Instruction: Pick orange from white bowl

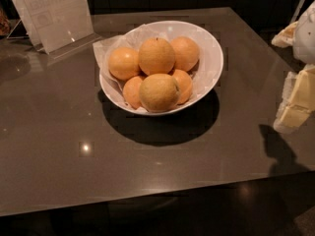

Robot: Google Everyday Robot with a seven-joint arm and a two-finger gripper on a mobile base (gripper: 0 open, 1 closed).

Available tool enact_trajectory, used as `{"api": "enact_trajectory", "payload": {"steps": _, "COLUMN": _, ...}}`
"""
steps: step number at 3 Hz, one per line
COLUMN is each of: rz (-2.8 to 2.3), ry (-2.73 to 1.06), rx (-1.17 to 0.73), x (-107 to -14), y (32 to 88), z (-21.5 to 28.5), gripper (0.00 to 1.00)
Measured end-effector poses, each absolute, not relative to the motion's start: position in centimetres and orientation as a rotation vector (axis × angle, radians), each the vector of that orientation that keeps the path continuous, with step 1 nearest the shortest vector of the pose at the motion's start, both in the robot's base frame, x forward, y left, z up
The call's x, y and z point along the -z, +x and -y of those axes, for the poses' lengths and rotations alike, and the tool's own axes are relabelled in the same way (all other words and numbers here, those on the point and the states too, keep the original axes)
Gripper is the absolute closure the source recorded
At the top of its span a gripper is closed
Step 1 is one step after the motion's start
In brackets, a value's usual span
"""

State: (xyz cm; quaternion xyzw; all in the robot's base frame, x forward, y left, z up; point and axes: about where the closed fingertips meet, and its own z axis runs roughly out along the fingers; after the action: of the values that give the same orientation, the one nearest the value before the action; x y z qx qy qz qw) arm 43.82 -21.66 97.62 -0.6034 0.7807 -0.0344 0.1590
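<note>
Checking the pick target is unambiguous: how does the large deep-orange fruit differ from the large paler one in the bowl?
Colour: the orange is evenly deep orange; the paler fruit is yellow-green tinged. Place: the orange sits mid-pile, the paler fruit at the near rim. Both are similarly large, round, and lie in the white bowl. The gripper hangs at the right edge, away from both.

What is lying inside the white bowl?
The white bowl holds crinkled paper and six visible fruits, the orange on top. Its bottom is covered. The gripper is at the right edge, away from it.
</note>
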Motion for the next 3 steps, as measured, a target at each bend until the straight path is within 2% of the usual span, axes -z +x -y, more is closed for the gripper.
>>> {"api": "enact_trajectory", "payload": {"steps": 1, "rz": -2.229, "ry": -1.725, "rx": 0.1, "x": -97.7, "y": 43.9, "z": 21.6, "gripper": 0.0}}
{"api": "enact_trajectory", "payload": {"steps": 3, "rz": -2.153, "ry": -1.837, "rx": 0.063, "x": -97.6, "y": 48.3, "z": 17.1, "gripper": 0.0}}
